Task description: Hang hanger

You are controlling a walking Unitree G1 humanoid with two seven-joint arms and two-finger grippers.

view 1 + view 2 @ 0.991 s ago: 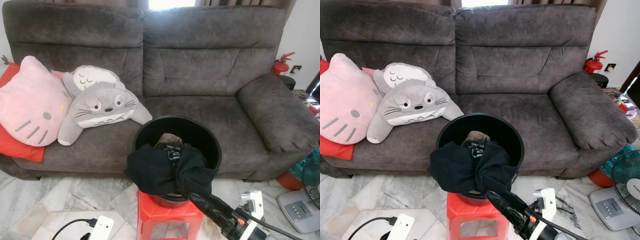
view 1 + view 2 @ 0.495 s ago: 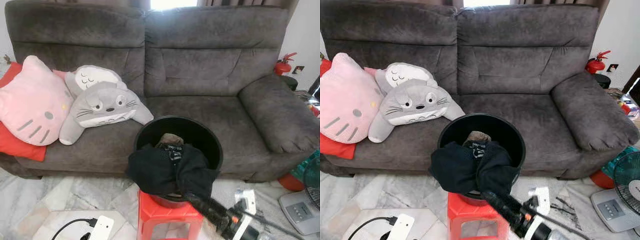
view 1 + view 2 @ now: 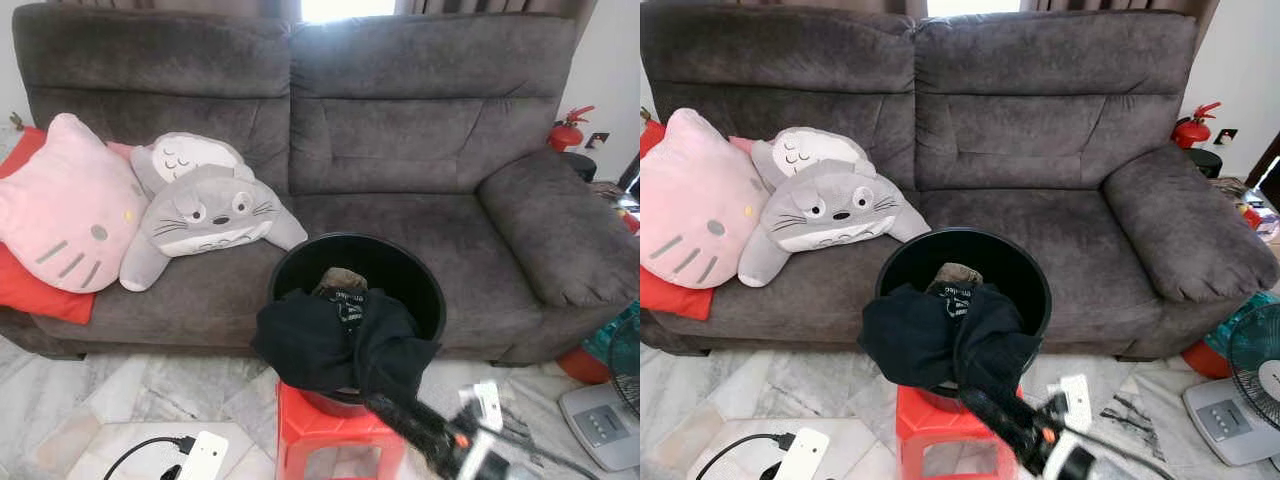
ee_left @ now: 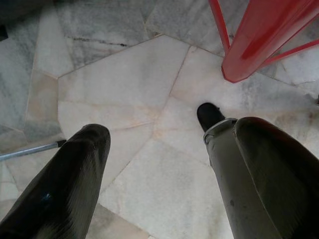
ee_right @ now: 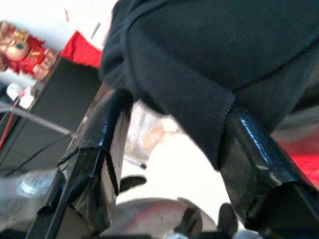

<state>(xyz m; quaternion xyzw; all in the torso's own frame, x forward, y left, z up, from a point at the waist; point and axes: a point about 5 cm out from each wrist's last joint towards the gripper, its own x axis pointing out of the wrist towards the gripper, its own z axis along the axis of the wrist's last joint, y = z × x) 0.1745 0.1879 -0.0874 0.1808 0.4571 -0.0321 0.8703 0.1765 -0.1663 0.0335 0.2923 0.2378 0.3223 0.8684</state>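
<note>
My right tool (image 5: 174,149), fingers spread, sits at the hem of the black cloth garment (image 3: 335,345) draped over the round black plastic bucket (image 3: 415,275) on the red plastic stool (image 3: 335,435); left tool (image 4: 169,174) spread above the marble floor (image 4: 139,89).

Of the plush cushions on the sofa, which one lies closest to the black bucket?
The grey cat-like plush with round open eyes and whiskers. Its right-hand paw reaches toward the black bucket; the pink cat-face cushion sits at the sofa's far end, and the sleepy-eyed grey plush lies behind it.
</note>
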